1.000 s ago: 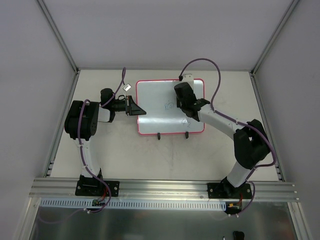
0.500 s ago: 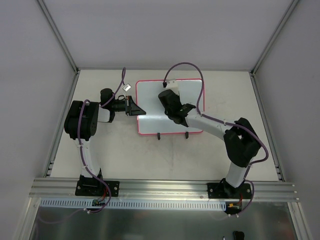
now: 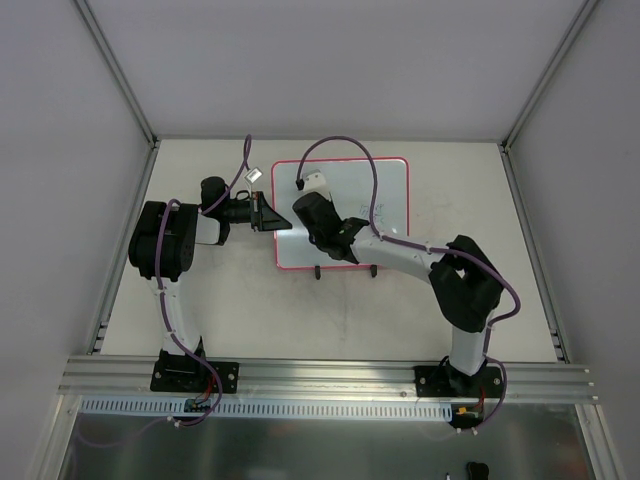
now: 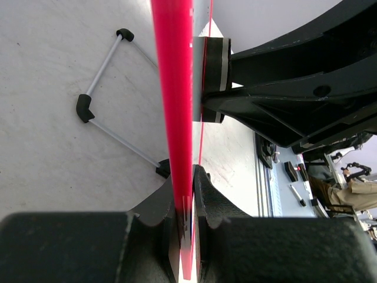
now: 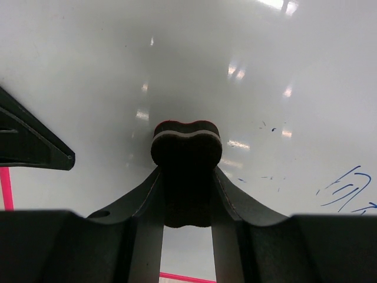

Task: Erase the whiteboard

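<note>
The whiteboard (image 3: 385, 200) stands at a slant at the back middle of the table, glossy white in a pink-red frame. My left gripper (image 3: 274, 222) is shut on its left edge. In the left wrist view that red edge (image 4: 175, 88) runs straight between the closed fingers of the left gripper (image 4: 187, 194). My right gripper (image 3: 308, 215) is over the board's left part, shut on the eraser (image 5: 187, 147). The eraser's black felt faces the white surface (image 5: 88, 59). Blue handwriting (image 5: 347, 188) and small blue specks stay to the eraser's right. The eraser (image 4: 215, 65) meets the board.
Two small black feet (image 3: 318, 272) stick out from the board's near edge. A thin wire piece with black ends (image 4: 103, 62) shows left of the red edge. My left gripper's finger (image 5: 35, 141) sits close to the eraser's left. Grey walls surround the table.
My right gripper has swept the eraser leftward across the board, from its right-centre to its left part. The left gripper has kept still on the board's edge.
</note>
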